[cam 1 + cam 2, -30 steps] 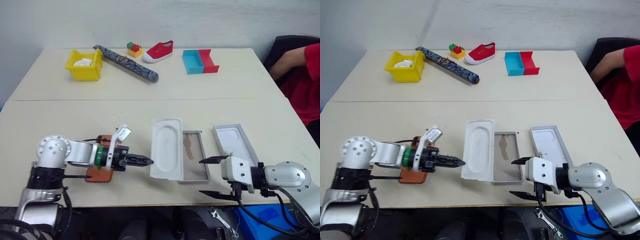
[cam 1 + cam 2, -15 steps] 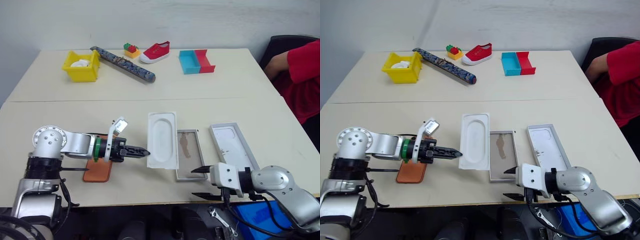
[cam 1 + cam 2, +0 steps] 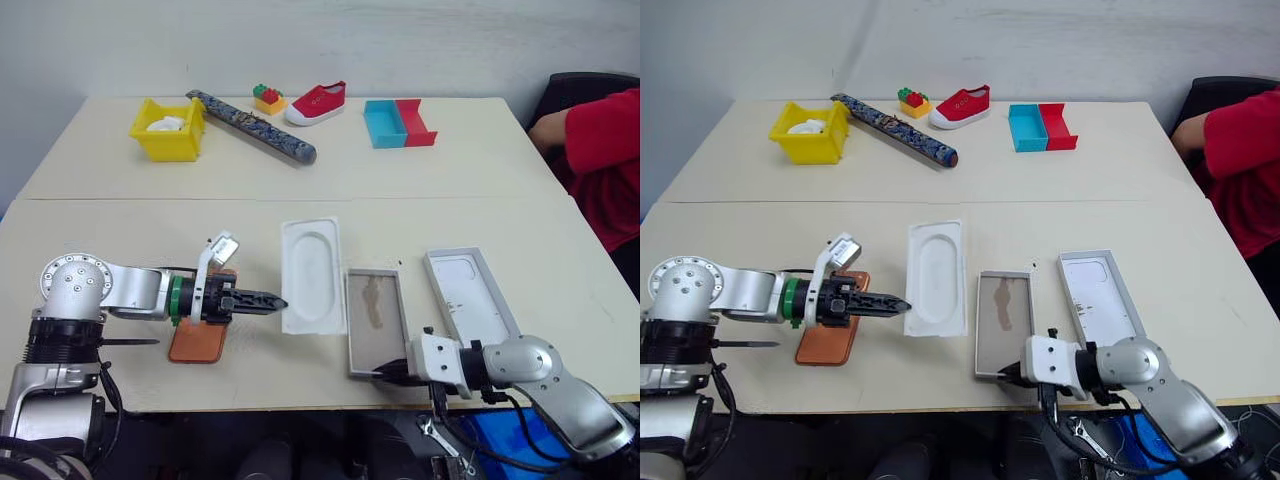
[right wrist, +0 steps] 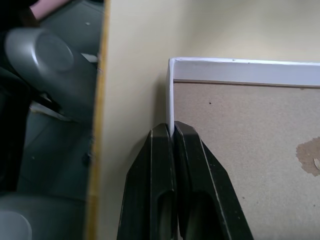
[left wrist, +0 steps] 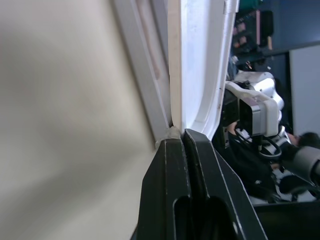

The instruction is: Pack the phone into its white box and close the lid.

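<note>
Right claw (image 4: 171, 131) pinched white box (image 3: 375, 320) wall near table (image 3: 150, 230) edge; left claw (image 3: 272, 301) gripped insert (image 3: 312, 275) edge, arms low.

I'm clamping the right gripper (image 4: 170, 134) onto the white box (image 3: 376, 320) wall. The left gripper (image 3: 282, 302) is holding the insert (image 3: 312, 274) beside it.

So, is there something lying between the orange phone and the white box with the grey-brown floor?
Yes. The flat white insert with the oval hollow, pinched by the left end effector, lies between the flat copper-orange phone and the shallow white box.
</note>
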You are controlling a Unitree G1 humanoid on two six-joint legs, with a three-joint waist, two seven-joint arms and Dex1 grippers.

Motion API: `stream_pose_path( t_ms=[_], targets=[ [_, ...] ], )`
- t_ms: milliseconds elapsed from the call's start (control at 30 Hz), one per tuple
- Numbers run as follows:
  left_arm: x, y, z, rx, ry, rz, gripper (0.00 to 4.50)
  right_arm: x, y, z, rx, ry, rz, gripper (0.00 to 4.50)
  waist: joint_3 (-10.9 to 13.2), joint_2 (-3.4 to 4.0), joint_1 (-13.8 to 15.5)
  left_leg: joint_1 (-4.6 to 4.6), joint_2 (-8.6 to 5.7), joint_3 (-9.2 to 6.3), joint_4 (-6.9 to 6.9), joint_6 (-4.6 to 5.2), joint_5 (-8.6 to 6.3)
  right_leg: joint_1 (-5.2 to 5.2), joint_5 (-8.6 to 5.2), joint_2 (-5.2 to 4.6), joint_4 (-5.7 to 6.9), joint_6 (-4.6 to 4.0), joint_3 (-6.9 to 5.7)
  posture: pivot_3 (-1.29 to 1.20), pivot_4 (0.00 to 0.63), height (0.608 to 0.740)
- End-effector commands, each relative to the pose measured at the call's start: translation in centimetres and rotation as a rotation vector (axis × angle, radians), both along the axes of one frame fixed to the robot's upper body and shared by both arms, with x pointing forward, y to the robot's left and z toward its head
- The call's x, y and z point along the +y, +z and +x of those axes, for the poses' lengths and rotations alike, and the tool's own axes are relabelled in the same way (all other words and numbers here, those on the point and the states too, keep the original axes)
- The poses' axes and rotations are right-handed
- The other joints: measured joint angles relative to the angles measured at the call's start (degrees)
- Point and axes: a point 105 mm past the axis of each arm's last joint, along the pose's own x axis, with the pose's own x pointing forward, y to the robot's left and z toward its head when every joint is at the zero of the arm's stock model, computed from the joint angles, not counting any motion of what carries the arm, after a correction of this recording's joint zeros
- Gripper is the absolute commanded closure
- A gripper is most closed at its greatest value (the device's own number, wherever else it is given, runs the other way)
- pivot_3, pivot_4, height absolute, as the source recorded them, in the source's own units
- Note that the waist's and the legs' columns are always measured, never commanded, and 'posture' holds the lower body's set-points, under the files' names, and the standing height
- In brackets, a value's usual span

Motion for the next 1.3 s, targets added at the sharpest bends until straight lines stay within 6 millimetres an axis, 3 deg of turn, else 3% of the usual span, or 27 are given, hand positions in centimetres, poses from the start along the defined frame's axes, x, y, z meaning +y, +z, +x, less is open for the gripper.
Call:
stream_pose_path(
  t_ms=[33, 200, 300, 500, 700, 933, 1067, 1300],
  targets=[
    [-1.2, 0.6, -1.0, -0.027, -0.067, -0.031, 4.50, 0.0, 0.7, -0.3, -0.028, -0.015, 0.013, 4.45, 0.00, 0.00, 0.00, 0.01, 0.00, 0.00, 0.00, 0.00, 0.00, 0.00, 0.00, 0.00, 0.01, 0.00, 0.00, 0.00, 0.150, 0.740],
    [-2.4, 0.1, -1.6, -0.009, -0.109, -0.032, 4.50, -0.3, -0.3, 0.3, -0.088, -0.044, -0.033, 4.45, 0.00, 0.00, -0.08, 0.03, 0.00, -0.01, 0.00, -0.01, 0.00, 0.00, -0.01, 0.00, 0.06, -0.01, 0.00, 0.00, 0.150, 0.740],
    [-3.0, -0.1, -1.7, 0.000, -0.126, -0.027, 4.50, -0.6, -0.2, 0.1, -0.070, -0.057, -0.024, 3.86, 0.00, 0.00, -0.04, 0.04, 0.00, 0.00, 0.00, -0.02, 0.01, 0.00, -0.01, 0.00, 0.07, -0.02, 0.00, 0.00, 0.150, 0.740],
    [-4.6, -0.5, -1.4, 0.031, -0.164, -0.026, 4.50, -0.9, 1.2, -1.1, -0.087, -0.059, -0.022, 1.90, 0.00, -0.01, 0.31, 0.03, -0.01, -0.01, 0.00, -0.01, 0.01, 0.01, -0.01, 0.00, 0.05, -0.02, 0.00, 0.00, 0.150, 0.740],
    [-7.0, -1.8, -1.1, 0.056, -0.206, 0.017, 4.50, -3.6, 6.9, -4.2, 0.002, -0.239, 0.124, 0.07, 0.00, -0.03, 0.43, -0.04, -0.01, -0.13, 0.00, -0.03, 0.00, 0.06, -0.01, 0.00, -0.07, -0.01, -0.10, 0.00, 0.150, 0.740],
    [-8.7, -3.6, -1.0, 0.053, -0.224, 0.092, 4.50, -6.9, 10.0, -6.0, 0.014, -0.465, 0.157, 0.03, 0.03, -0.17, 0.30, 0.06, 0.01, -0.22, -0.02, -0.06, -0.02, 0.26, 0.00, 0.01, -0.15, 0.01, -0.14, 0.00, 0.150, 0.740],
    [-9.4, -4.2, 0.3, 0.078, -0.163, 0.103, 4.50, -6.8, 10.4, -6.3, 0.021, -0.503, 0.177, 0.03, 0.04, -0.20, 0.38, 0.04, 0.01, -0.23, -0.03, -0.09, -0.06, 0.28, 0.02, 0.00, -0.16, 0.04, -0.12, 0.00, 0.150, 0.740],
    [-10.9, -4.6, 0.2, 0.102, -0.153, 0.082, 4.50, -6.4, 10.2, -6.4, 0.024, -0.525, 0.177, 0.03, 0.07, -0.24, 0.69, -0.01, 0.01, -0.25, -0.05, -0.09, -0.06, 0.23, 0.03, 0.00, -0.21, 0.05, -0.13, 0.00, 0.150, 0.740]
  ],
)
